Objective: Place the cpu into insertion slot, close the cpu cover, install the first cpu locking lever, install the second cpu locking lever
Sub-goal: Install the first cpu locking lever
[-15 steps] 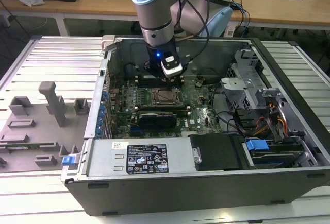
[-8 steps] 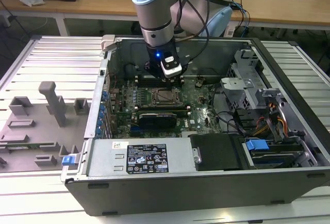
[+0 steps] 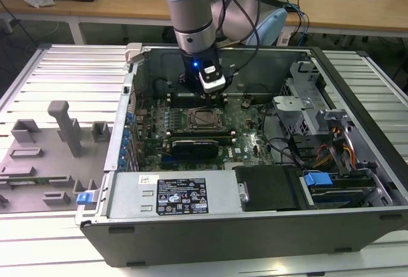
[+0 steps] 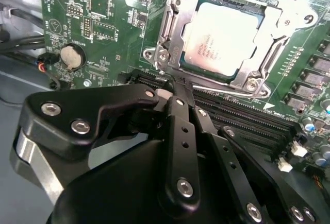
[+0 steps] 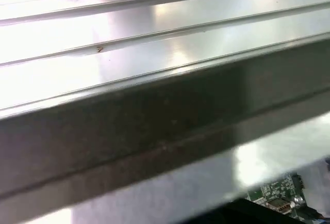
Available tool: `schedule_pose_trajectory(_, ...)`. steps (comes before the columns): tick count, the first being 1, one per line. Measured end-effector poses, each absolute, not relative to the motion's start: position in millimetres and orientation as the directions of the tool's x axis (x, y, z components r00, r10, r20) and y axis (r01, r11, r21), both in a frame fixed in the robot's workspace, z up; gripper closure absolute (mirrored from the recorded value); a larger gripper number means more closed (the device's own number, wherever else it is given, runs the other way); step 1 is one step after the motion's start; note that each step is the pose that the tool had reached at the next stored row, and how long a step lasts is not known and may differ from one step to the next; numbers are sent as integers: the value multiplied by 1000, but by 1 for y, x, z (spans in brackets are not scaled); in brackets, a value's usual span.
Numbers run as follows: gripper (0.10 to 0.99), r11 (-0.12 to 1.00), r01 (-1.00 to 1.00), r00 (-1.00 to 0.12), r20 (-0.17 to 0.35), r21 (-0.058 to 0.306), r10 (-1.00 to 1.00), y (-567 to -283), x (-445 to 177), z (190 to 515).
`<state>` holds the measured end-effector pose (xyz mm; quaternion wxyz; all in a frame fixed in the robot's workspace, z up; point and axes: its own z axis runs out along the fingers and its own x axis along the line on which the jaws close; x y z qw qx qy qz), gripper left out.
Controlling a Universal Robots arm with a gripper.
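Note:
The cpu [image 4: 219, 41], a square chip with a silvery top, lies in the insertion slot [image 4: 241, 74] on the green motherboard. The silvery cpu cover [image 4: 172, 38] lies flat around it, its window framing the chip. My gripper [image 4: 172, 87] is shut, and its black fingertips sit just off one corner of the socket, over the end of the memory slots. Nothing is pinched between them. In the exterior view the gripper [image 3: 213, 97] hangs inside the open computer case, just behind the socket with the cpu [image 3: 205, 119].
Long black memory slots [image 4: 247, 121] run beside the socket and a coin cell [image 4: 71, 56] sits farther off. A black expansion card [image 3: 194, 144], power supply [image 3: 172, 194] and drive cage [image 3: 306, 105] crowd the case. Grey fixtures [image 3: 64, 127] stand on the ribbed table.

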<state>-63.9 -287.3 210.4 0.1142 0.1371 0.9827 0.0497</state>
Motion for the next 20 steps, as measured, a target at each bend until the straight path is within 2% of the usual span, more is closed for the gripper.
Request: schedule_pose_trajectory(20, 980, 950, 286, -928, -211, 128, 308, -282, -64, 207)
